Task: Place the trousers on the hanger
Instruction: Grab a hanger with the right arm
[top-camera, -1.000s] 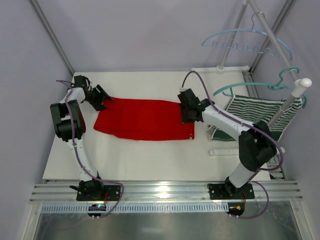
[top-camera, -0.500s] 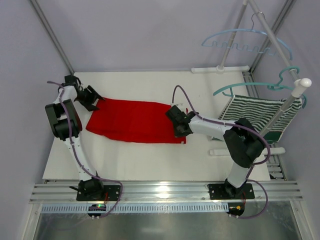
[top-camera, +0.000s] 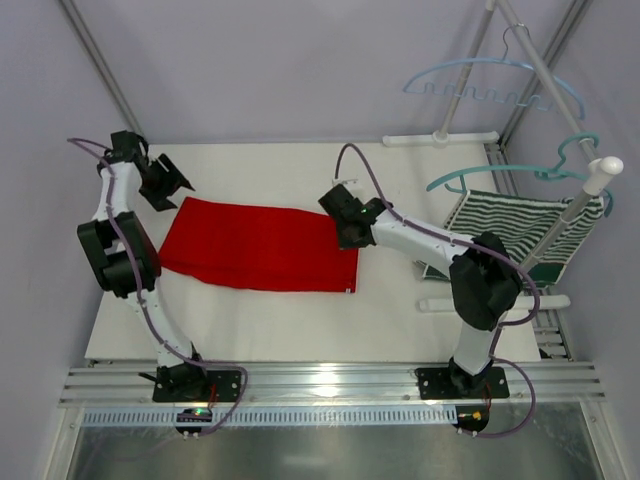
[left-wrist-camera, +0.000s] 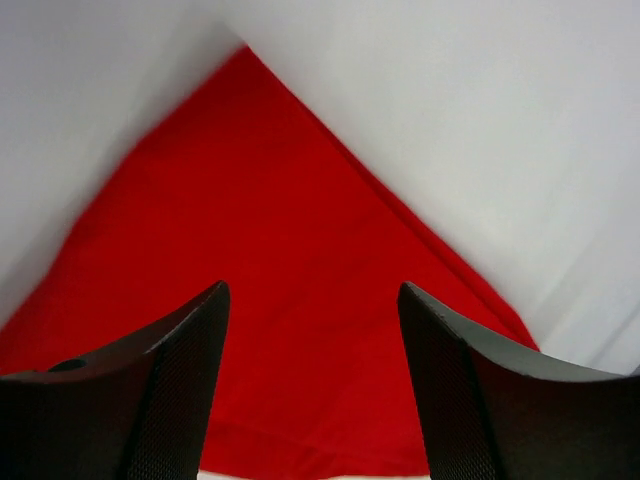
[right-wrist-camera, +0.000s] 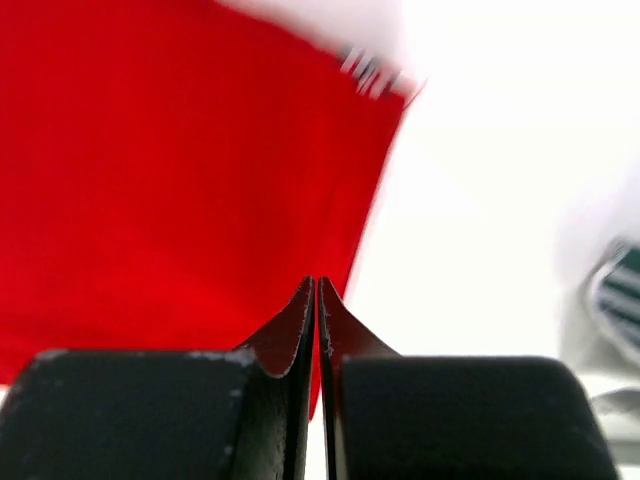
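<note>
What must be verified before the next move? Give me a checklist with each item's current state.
1. Left gripper open above the trousers: ok.
2. Right gripper holding cloth: cannot tell; it is shut at the trousers' edge.
3. Trousers flat on the table: ok.
4. Pale blue hanger bare, hung on the rail: ok.
5. Trousers on the hanger: not ok.

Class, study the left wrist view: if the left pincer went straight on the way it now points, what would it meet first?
Most likely the trousers: their red cloth fills the view straight ahead of the open left pincer. How far off they lie is unclear.
</note>
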